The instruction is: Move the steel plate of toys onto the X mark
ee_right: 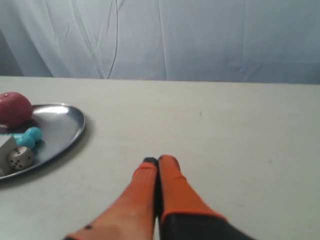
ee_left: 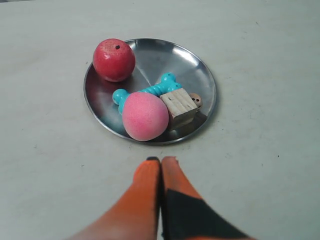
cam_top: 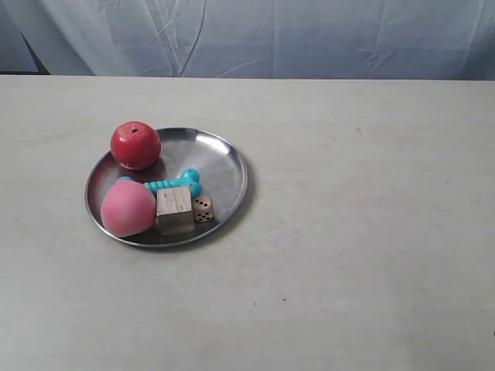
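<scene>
The steel plate (cam_top: pixel 220 166) lies on the table at the exterior view's left of centre. It holds a red apple-like ball (cam_top: pixel 135 144), a pink peach-like ball (cam_top: pixel 128 207), a wooden cube (cam_top: pixel 175 209), a dotted die (cam_top: pixel 203 209) and a turquoise bone-shaped piece (cam_top: pixel 176 182). My left gripper (ee_left: pixel 161 159) is shut and empty, high above the table and well back from the plate. My right gripper (ee_right: pixel 158 160) is shut and empty, well off to the side of the plate (ee_right: pixel 55 125). No X mark shows clearly. Neither arm appears in the exterior view.
The pale table (cam_top: pixel 363 232) stretches bare to the exterior view's right and front of the plate. A creased light-blue cloth (cam_top: pixel 309 35) hangs behind the table's far edge.
</scene>
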You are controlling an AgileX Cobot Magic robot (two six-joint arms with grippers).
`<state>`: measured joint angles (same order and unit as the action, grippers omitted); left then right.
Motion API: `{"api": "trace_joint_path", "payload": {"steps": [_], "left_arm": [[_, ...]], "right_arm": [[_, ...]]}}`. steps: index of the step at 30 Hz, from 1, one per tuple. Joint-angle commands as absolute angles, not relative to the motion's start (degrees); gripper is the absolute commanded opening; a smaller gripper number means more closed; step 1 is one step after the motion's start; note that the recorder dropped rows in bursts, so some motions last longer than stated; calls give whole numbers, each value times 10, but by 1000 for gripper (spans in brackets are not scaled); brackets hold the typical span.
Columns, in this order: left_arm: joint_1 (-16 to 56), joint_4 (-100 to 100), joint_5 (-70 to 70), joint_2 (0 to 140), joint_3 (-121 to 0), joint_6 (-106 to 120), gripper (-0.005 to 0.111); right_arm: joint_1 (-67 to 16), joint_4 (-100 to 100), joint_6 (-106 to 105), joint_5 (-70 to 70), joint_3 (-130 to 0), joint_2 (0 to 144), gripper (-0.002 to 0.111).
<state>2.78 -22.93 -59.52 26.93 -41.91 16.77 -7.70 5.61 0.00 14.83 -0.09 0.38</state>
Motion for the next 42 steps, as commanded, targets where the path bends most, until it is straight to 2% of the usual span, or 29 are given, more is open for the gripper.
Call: {"api": "trace_joint_path", "payload": {"steps": [1, 27, 32, 37, 39, 42], "left_arm": [[30, -230, -593, 266, -417, 168, 0], [30, -219, -593, 266, -417, 170, 0], [30, -105, -594, 266, -417, 173, 0], [30, -56, -593, 253, -417, 151, 0], [29, -59, -541, 230, -412, 125, 0], [29, -74, -356, 181, -374, 125, 0]], "right_arm": [[-75, 69, 0, 175, 0, 0, 0], [-75, 72, 0, 175, 0, 0, 0], [-75, 83, 0, 176, 0, 0, 0], [-74, -21, -74, 176, 0, 0, 0], [-74, -22, -123, 176, 0, 0, 0], [-73, -22, -128, 176, 0, 0, 0]]}}
